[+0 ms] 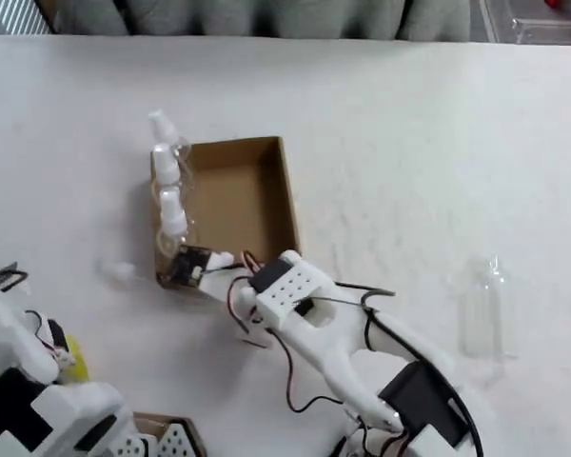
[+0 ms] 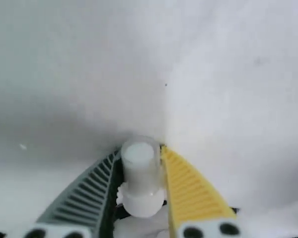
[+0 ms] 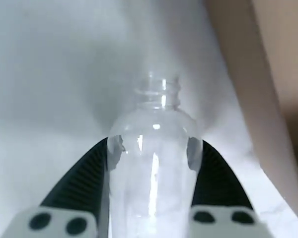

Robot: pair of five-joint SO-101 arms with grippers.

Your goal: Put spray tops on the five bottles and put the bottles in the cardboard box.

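Observation:
My right gripper [image 3: 154,146] is shut on a clear open-necked bottle [image 3: 151,163], low over the table just outside the cardboard box [image 1: 233,205] by its near left corner. In the high view this gripper [image 1: 186,267] sits at that corner, and the bottle's neck [image 1: 120,271] points away from the box. My left gripper [image 2: 139,151] is shut on a white spray top [image 2: 138,176], held between its grey and yellow fingers; that arm [image 1: 24,357] is at the table's near left edge. Three capped bottles [image 1: 167,171] lie along the box's left wall.
Another clear bottle [image 1: 482,305] without a top lies on the white table at the right. A second small cardboard piece [image 1: 167,433] shows at the bottom edge beside the left arm. The right arm's body and cables [image 1: 343,352] stretch from the near right towards the box.

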